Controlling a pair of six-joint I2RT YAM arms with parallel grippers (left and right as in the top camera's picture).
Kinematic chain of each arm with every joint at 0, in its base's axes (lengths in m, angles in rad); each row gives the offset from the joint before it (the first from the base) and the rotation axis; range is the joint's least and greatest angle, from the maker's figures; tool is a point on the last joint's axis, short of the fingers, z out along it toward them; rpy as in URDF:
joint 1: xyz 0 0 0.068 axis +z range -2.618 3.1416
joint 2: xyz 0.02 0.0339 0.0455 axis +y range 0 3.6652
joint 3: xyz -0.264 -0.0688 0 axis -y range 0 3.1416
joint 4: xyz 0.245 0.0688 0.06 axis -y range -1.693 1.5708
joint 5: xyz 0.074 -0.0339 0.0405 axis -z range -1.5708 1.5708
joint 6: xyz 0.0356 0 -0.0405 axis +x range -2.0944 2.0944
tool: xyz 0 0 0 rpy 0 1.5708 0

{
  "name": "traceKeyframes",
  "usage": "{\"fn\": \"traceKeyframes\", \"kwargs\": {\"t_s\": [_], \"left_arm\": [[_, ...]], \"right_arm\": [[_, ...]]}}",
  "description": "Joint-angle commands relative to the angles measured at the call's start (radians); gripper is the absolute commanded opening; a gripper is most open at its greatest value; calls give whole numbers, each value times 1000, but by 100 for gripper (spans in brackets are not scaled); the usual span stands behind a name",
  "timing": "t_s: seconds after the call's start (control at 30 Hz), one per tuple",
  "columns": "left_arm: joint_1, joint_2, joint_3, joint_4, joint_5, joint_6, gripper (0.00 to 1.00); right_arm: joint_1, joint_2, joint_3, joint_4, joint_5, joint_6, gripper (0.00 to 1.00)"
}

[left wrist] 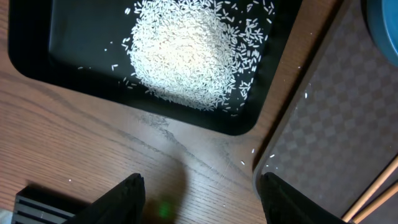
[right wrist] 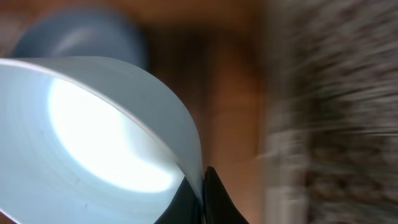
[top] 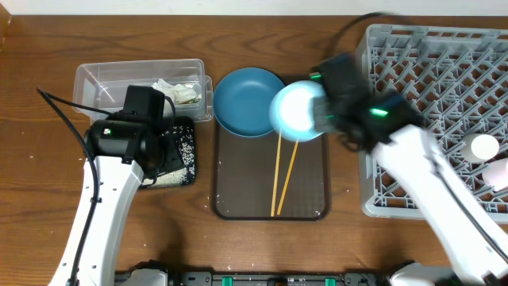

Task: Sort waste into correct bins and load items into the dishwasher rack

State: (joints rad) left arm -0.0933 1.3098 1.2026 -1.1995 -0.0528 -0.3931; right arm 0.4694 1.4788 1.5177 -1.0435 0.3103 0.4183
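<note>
Right hand (top: 317,112) gripping tilted light blue bowl (top: 295,111), chopsticks (top: 282,178) on brown tray (top: 238,179)

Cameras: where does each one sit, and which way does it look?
Overhead: above the table, looking straight down at the brown rectangular serving tray and grey lattice plastic rack; the left arm and right arm show.
Left wrist: on the left arm, looking down at white rice grains in the shallow black tray; the open left gripper shows.
Right wrist: on the right arm, looking along the right gripper, shut on the rim of the light blue bowl.
Shared: overhead and right wrist both show that bowl.
</note>
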Motion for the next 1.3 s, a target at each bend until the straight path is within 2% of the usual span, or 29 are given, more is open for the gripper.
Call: {"fn": "traceKeyframes", "kwargs": {"t_s": [0.0, 0.23, 0.4, 0.63, 1.03, 1.27], "left_arm": [[5, -3, -3, -3, -15, -9, 62], [5, -3, -3, 4, -15, -9, 62], [5, -3, -3, 7, -15, -9, 62], [5, -3, -3, 7, -15, -9, 62], [5, -3, -3, 8, -15, -10, 62], [5, -3, -3, 18, -7, -18, 62]], "right_arm": [[-88, -34, 1, 0, 319, -60, 1], [-336, -19, 0, 120, 636, -113, 1], [-529, 40, 0, 339, 666, -251, 1], [-718, 174, 0, 608, 668, -485, 1], [-855, 436, 0, 895, 763, -771, 1], [-863, 549, -1, 872, 763, -758, 1]]}}
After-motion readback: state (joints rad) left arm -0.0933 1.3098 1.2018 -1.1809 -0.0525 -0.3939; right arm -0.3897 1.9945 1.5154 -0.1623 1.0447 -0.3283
